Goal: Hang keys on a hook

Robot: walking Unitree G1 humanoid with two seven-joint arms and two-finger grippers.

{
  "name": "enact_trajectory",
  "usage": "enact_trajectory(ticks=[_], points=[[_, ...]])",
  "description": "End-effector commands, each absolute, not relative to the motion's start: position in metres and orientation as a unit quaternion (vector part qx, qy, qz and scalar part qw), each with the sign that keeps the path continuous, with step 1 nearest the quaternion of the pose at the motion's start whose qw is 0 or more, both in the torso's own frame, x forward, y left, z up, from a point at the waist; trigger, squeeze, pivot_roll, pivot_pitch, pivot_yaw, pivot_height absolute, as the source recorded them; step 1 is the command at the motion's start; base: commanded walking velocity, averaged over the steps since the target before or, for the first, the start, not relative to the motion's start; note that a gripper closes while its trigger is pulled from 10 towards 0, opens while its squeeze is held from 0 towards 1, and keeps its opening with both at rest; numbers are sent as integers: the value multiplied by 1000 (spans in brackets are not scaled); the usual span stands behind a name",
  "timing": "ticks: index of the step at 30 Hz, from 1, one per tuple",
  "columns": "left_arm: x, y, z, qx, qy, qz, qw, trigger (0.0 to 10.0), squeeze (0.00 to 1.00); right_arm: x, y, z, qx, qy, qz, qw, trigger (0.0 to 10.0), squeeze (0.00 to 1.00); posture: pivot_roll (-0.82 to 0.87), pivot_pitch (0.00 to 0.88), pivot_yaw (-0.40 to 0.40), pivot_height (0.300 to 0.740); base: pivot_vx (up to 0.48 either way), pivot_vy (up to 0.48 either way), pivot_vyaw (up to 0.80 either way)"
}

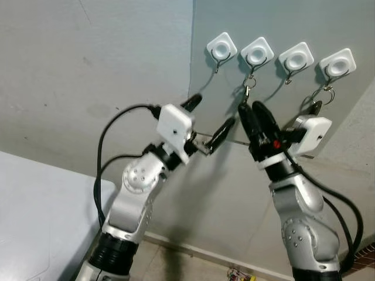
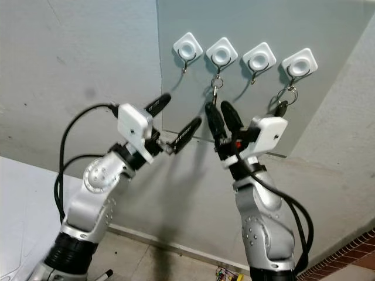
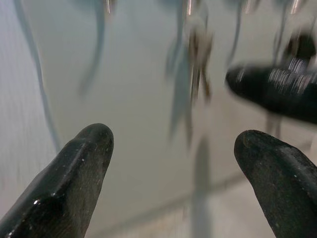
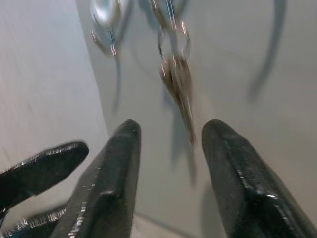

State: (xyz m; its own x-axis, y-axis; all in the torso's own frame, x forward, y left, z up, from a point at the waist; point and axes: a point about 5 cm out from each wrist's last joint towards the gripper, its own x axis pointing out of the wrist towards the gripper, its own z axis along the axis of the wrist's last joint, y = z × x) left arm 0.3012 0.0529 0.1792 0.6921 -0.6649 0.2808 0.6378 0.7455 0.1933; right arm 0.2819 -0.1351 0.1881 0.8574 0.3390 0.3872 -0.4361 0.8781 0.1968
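While both arms reach up toward the grey wall (image 1: 88, 70), four white square hooks (image 1: 296, 58) sit in a row near its top, evenly spaced with bare wall between them. A key on a ring (image 4: 176, 74) hangs from the second hook (image 1: 256, 52) from the left, and another set of keys (image 1: 319, 102) hangs from the rightmost hook (image 1: 338, 63); the first hook (image 1: 221, 48) and third carry nothing.

Just below the second hook, the right pincer (image 1: 253, 114) points upward with its fingers released and slightly parted. In the right wrist view the hanging key lies in line with the gap between them, its tip close to the fingertips (image 4: 130, 130); whether they touch it I cannot tell.

Off to the left, the left pincer (image 1: 210, 120) is spread wide and grasps nothing, one finger near the vertical wall edge (image 1: 192, 58), the other close beside the right pincer. Below the arms the wall is bare down to the skirting, and a white worktop (image 1: 35, 211) edge sits at the lower left, well apart from the hooks.
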Motion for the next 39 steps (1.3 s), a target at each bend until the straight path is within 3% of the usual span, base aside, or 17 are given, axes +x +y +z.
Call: enact_trajectory(ticks=[1,15,19,24,32,39], points=[[301,53,163,60,-147,-355,921,10000,0,281,-135,174,123,-155,205,959,10000,1000,20,1,-19,740,0,0,0],[309,74,70,56,38,-302,951,10000,0,271,-157,75,92,-6,125,988,10000,1000,23,3,-20,740,0,0,0],[302,84,32,52,127,-268,953,10000,0,261,-174,26,65,88,66,992,10000,1000,14,7,-16,740,0,0,0],[291,90,11,60,176,-256,949,10000,0,248,-181,-2,53,148,44,987,10000,1000,6,8,-11,740,0,0,0],[250,117,-39,85,299,-214,926,10000,0,199,-194,-59,33,300,-7,953,10000,1000,-2,13,-2,740,0,0,0],[228,131,-56,102,345,-198,912,10000,0,169,-199,-79,25,369,-31,929,10000,1000,-1,11,-4,740,0,0,0]])
